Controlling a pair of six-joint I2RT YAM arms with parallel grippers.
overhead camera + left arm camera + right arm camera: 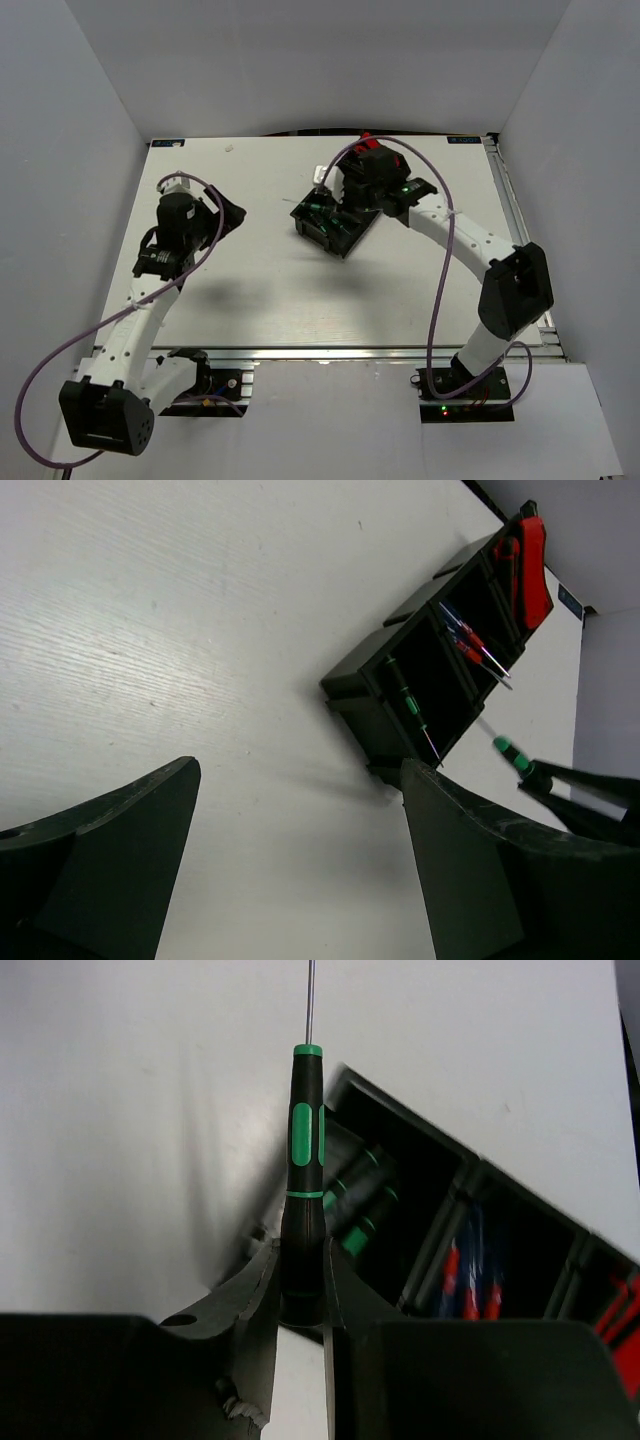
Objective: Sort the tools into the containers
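Observation:
The long black tray (455,1175) lies slanted on the table, partly under my right wrist in the top view (335,235). Its nearest compartment holds black-green screwdrivers (365,1210), the middle one blue-red screwdrivers (470,1285), and the far one red-handled tools (535,570). My right gripper (300,1260) is shut on the handle of a black-green screwdriver (305,1150), whose thin shaft points away over the table beside the tray's end. The same screwdriver (510,753) shows in the left wrist view. My left gripper (300,770) hangs open over bare table, left of the tray, holding nothing.
White walls close in the table on the left, back and right. A metal rail (515,215) runs along the right edge. Purple cables (440,280) loop off both arms. Bare white tabletop (260,290) lies between the left gripper and the tray.

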